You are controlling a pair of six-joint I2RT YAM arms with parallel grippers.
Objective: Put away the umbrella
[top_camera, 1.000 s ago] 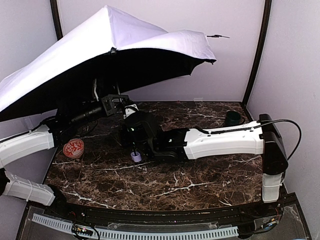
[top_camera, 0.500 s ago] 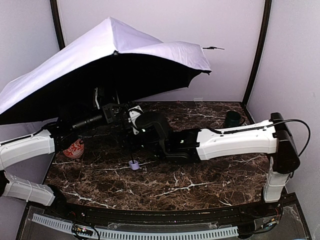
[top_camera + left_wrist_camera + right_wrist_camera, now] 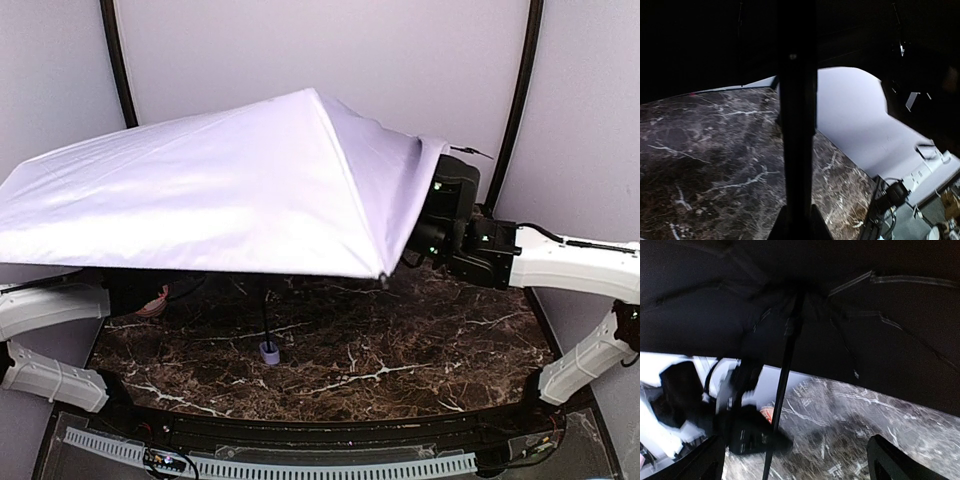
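Setting: a robot test cell in a lab, as we read it.
- Landmark: the table [image 3: 400,350], its top dark brown marble pattern with white veins.
- Behind the table and at both its sides we log plain pale wall panels [image 3: 400,60], joined by black upright posts [image 3: 517,100].
- Along the table's near edge: a white slotted cable duct [image 3: 300,466].
- At the table's sides: two white-and-black robot arms, left arm [image 3: 45,305] and right arm [image 3: 580,265].
- Past one table edge, in the left wrist view: wires and equipment [image 3: 910,185], too blurred for us to name.
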